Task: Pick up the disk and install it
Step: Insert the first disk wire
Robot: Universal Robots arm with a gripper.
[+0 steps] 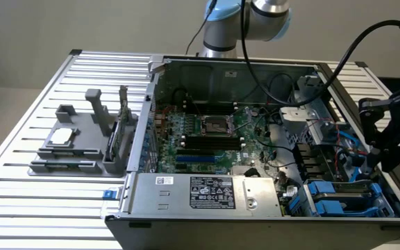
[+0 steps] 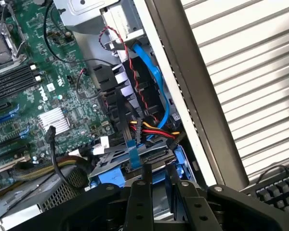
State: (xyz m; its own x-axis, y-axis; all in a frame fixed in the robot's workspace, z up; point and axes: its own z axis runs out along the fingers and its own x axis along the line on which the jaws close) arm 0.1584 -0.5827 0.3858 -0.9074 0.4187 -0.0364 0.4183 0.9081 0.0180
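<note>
The disk [image 2: 135, 161] lies flat in its blue carrier in the drive bay at the front corner of the open computer case, on the exterior view's right [image 1: 342, 197]. A flat blue cable and a red, yellow and black power lead run down to it. My black gripper [image 2: 158, 169] hangs just above the disk's edge nearest the case wall, and stands over the bay beside that wall [image 1: 372, 165]. Its fingers [image 2: 145, 185] are a narrow gap apart, and something seems to be held between them.
The green motherboard [image 1: 207, 135] fills the case floor. A grey power-supply box [image 1: 207, 192] sits along the front. Blue and black cables [image 2: 151, 82] crowd the space above the bay. A grey fixture [image 1: 75, 148] stands on the slatted table [image 1: 19, 208]. A keyboard [image 2: 274, 190] lies outside the case.
</note>
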